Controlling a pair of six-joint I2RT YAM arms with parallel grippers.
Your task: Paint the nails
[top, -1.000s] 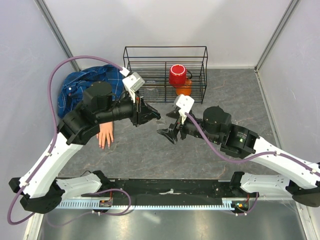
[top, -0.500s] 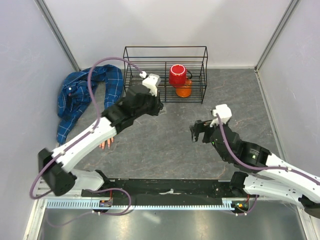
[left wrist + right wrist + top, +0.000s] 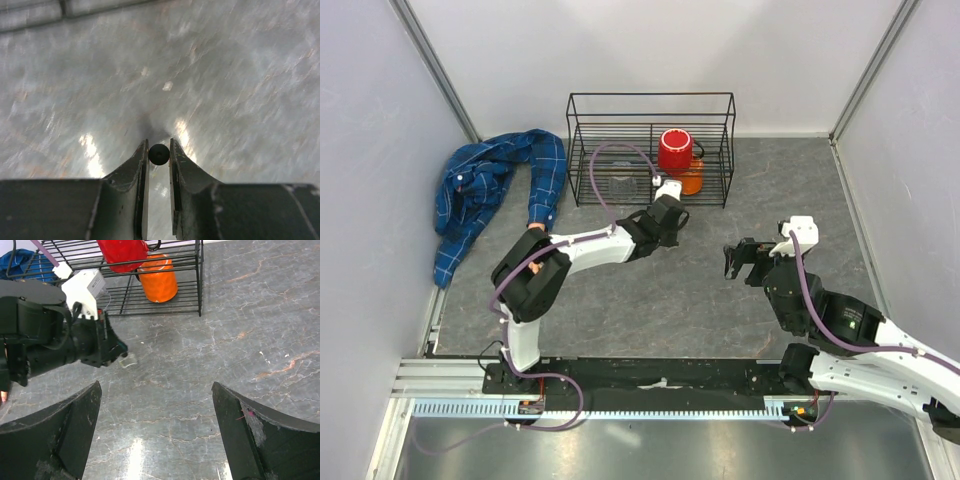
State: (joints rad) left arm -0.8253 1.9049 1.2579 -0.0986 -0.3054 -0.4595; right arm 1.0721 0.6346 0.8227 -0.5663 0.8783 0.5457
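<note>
Nails are out of sight right now: the fake hand lies at the left of the table, at the cuff of the blue plaid shirt, and the left arm's elbow sits over it, so only a sliver of peach peeks out. No single nail can be made out. The left arm stretches across towards the middle, and the left gripper is low over the grey marbled surface, just in front of the black wire rack and well apart from that hand. Its fingers are pinched tight on a small black round thing, seen end-on right at the tips. What it is can't be told from here. Over on the right, the right gripper hangs above bare table with its fingers spread wide and nothing between them, pointing towards the rack. Inside the rack stand a red cup and, just beside it, an orange container.
</note>
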